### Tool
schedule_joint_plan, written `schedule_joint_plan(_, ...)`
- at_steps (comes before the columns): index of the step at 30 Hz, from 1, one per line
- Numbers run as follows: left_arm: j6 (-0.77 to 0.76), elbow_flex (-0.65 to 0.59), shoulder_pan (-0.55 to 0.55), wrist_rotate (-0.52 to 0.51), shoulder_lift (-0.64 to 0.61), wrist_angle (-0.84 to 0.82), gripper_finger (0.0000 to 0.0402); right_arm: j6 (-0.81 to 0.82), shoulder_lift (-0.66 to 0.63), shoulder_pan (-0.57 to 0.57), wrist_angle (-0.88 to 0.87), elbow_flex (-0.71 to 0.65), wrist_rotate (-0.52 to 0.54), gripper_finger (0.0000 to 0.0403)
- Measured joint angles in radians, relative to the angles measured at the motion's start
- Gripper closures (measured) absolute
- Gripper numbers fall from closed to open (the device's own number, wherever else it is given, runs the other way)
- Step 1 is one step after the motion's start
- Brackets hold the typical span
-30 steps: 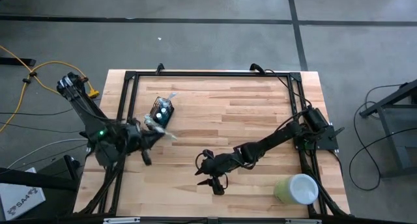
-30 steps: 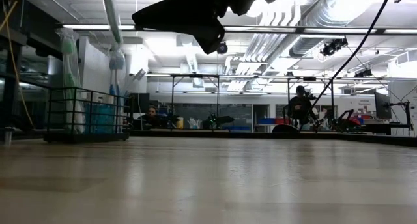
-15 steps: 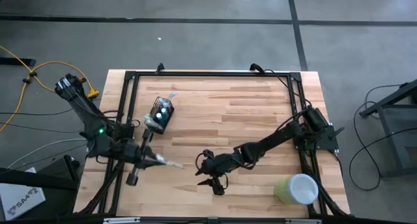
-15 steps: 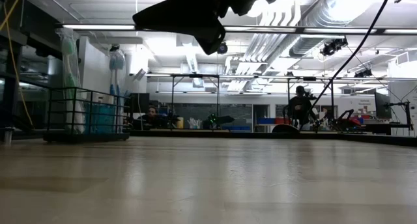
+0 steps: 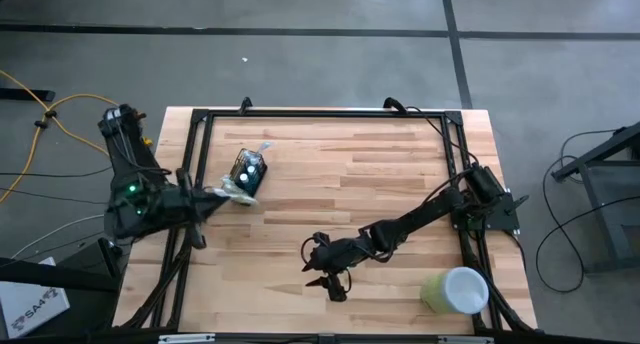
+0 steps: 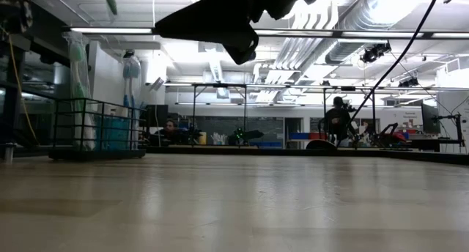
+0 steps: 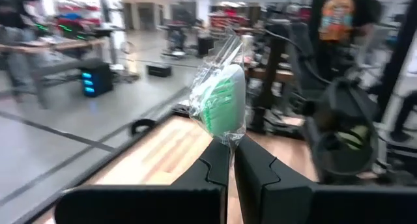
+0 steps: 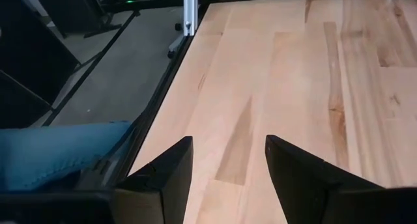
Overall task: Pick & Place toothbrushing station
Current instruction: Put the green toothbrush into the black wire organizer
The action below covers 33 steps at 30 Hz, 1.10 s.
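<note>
Near the table's left edge, the left gripper (image 5: 205, 202) pinches a wrapped toothbrush (image 7: 220, 101), fingers pressed together on the clear crinkly film around its green-and-white head. The toothbrushing station (image 5: 248, 171) stands just beside it, toward the table's far side and a little inboard. It is a boxy black wire-mesh cup, already holding upright brushes per the low view. The left arm is clearly the nearer; judged next move: a short carry over the cup's open top, brush long axis turned upright. Thin mesh walls look light and easy to nudge. The right gripper (image 5: 328, 281) waits at mid-table near the front edge, fingers spread, holding nothing. The wooden table (image 5: 360, 174) has a smooth plank surface.
</note>
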Motion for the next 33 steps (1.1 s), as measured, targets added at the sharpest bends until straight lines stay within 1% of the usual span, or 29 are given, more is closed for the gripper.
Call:
schedule_joint_plan(3,0.021,0.000,-0.054,-0.107,-0.019,-0.002,0.0400,-0.001,0.000,-0.001,-0.002,0.000,0.002,0.0219)
schedule_joint_plan(7,0.035,-0.001,-0.072,-0.117,-0.060,-0.006,0.0400,-0.002,0.000,-0.001,-0.002,0.000,0.006,0.0219)
schedule_joint_plan(10,0.015,-0.011,-0.042,-0.119,-0.079,-0.034,0.0400,0.000,0.000,-0.001,-0.002,0.000,0.006,0.0219)
schedule_joint_plan(14,0.009,-0.036,0.032,-0.119,-0.081,-0.040,0.0400,0.009,0.000,-0.001,-0.009,0.000,0.006,0.0219)
schedule_joint_plan(21,-0.094,-0.084,0.113,-0.118,-0.065,-0.039,0.0400,0.010,0.000,-0.001,-0.017,0.000,0.003,0.0219)
schedule_joint_plan(33,-0.353,-0.279,0.108,-0.115,-0.055,-0.041,0.0400,0.010,0.000,-0.001,-0.028,0.000,0.002,0.0219)
